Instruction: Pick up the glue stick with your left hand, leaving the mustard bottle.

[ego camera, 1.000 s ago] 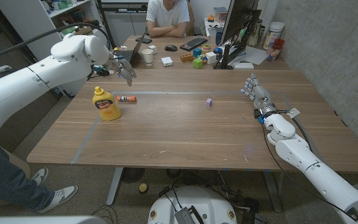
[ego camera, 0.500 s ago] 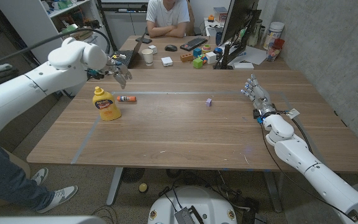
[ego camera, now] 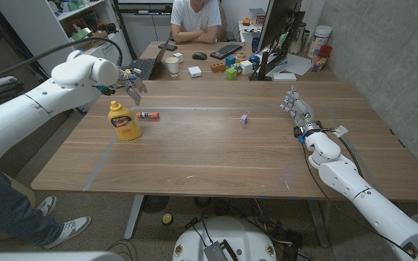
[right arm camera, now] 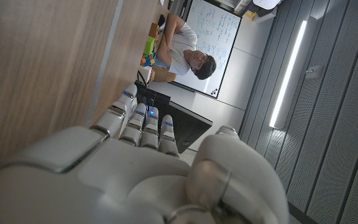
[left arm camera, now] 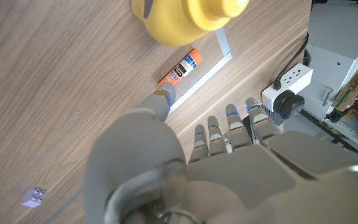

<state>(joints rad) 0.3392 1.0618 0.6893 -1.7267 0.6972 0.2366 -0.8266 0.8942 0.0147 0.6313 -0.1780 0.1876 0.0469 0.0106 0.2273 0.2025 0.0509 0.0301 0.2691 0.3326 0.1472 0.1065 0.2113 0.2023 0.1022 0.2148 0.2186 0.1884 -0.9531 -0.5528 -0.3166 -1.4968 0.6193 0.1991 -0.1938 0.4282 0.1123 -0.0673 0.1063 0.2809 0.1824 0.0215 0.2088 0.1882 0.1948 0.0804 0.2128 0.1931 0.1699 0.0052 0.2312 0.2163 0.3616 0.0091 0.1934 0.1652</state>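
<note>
We see the glue stick [ego camera: 148,114] lying flat just beside the mustard bottle [ego camera: 124,120], long axis along the tape line, below our empty, spread left hand [ego camera: 131,78]; the right hand [ego camera: 300,113] has its fingers extended and empty.

The bottle [left arm camera: 185,18] is cut off by the edge of the left wrist view; only its yellow cap end shows. The glue stick [ego camera: 148,114] is too small in the head view for its label to be read. The left hand [left arm camera: 229,162] covers the table beneath it in the wrist view. Whether the right hand [ego camera: 297,107] touches the table [ego camera: 209,156] cannot be told. The person [ego camera: 197,16] at the far desk is cut off above the shoulders.
</note>
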